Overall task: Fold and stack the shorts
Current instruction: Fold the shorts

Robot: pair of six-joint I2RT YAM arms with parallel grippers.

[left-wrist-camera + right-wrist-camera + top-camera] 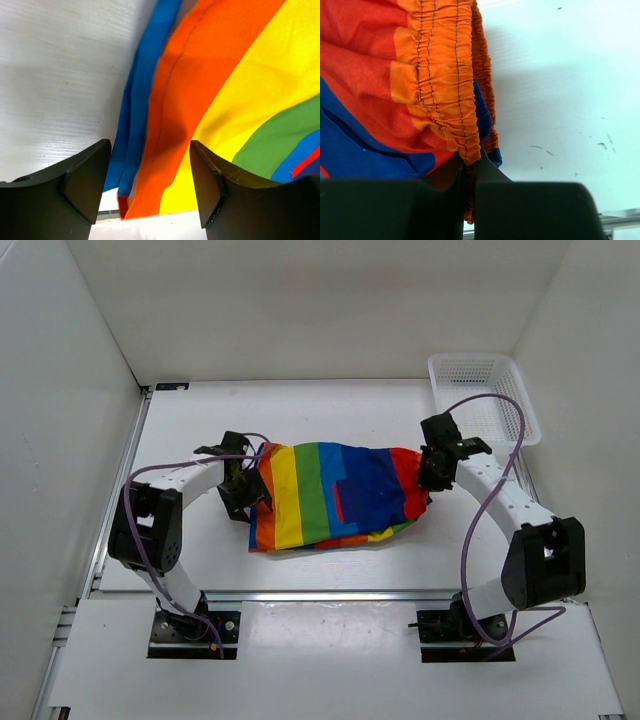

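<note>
The rainbow-striped shorts (335, 495) lie in the middle of the table, their leg hems toward the left and the gathered orange-red waistband (445, 80) at the right. My right gripper (430, 472) is shut on the waistband's edge, with the orange gather pinched between its fingers (470, 200). At the shorts' left edge my left gripper (243, 490) is open. Its fingers (85, 180) straddle the orange and blue hem folds (165, 125) without pinching them.
A white mesh basket (482, 395) stands at the back right corner, just behind the right arm. White walls close in the table on the left, right and back. The table's front edge is a metal rail (330, 595).
</note>
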